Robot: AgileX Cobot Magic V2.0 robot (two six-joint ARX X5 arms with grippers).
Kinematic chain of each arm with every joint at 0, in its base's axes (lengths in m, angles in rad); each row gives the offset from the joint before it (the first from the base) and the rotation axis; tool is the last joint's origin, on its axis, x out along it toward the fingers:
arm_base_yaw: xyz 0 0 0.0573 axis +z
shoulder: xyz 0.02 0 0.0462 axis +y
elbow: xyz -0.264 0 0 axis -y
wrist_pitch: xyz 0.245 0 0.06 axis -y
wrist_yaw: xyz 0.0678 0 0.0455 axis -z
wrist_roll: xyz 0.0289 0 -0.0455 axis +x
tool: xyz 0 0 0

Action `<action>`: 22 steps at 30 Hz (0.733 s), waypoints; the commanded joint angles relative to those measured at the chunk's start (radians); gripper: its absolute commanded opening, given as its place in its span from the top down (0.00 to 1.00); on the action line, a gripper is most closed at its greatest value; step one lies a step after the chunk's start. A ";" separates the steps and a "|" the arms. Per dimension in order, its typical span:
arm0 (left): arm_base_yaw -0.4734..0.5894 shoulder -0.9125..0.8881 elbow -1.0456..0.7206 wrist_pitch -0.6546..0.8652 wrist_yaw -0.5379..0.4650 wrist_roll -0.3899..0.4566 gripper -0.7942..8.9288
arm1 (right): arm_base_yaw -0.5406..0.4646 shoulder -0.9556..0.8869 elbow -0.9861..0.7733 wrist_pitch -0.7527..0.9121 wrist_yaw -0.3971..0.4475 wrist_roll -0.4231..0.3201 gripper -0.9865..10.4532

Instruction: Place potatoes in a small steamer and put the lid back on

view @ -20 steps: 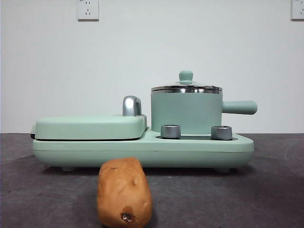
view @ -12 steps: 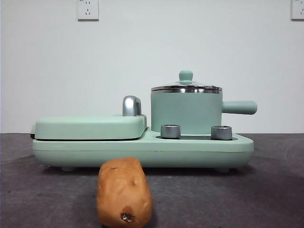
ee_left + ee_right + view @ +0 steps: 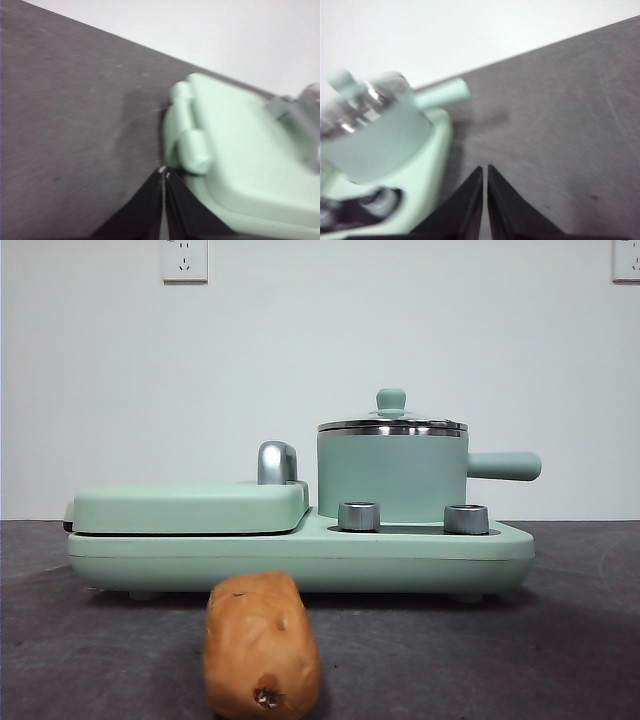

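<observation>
Lid [image 3: 392, 423] on steamer [image 3: 392, 475]; potato [image 3: 261, 644] at front bench edge. Both tools, left [image 3: 163, 172] and right [image 3: 485, 169], closed, empty.

An oblong orange-brown potato [image 3: 262, 645] lies on the dark grey table [image 3: 520, 660] nearest the camera, a dark pitted spot on its near end. Behind it stands a mint-green cooking appliance [image 3: 300, 555]. On its right side sits a small mint-green cylindrical pot [image 3: 392, 475], closed by a steel-rimmed glass lid with a green knob [image 3: 391, 400]. A flat mint-green cover [image 3: 190, 508] lies on the left.
</observation>
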 commanded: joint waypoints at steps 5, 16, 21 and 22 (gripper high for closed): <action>-0.003 0.222 0.243 -0.076 0.169 -0.045 0.91 | 0.029 0.123 0.275 -0.155 -0.074 0.051 0.90; -0.053 0.585 0.620 -0.181 0.397 -0.016 0.91 | 0.042 0.405 0.615 -0.323 -0.340 -0.042 0.90; -0.092 0.700 0.740 -0.212 0.511 0.018 0.91 | 0.042 0.504 0.714 -0.375 -0.450 -0.117 0.90; -0.101 0.718 0.759 -0.220 0.527 0.031 0.91 | 0.042 0.520 0.729 -0.383 -0.471 -0.130 0.90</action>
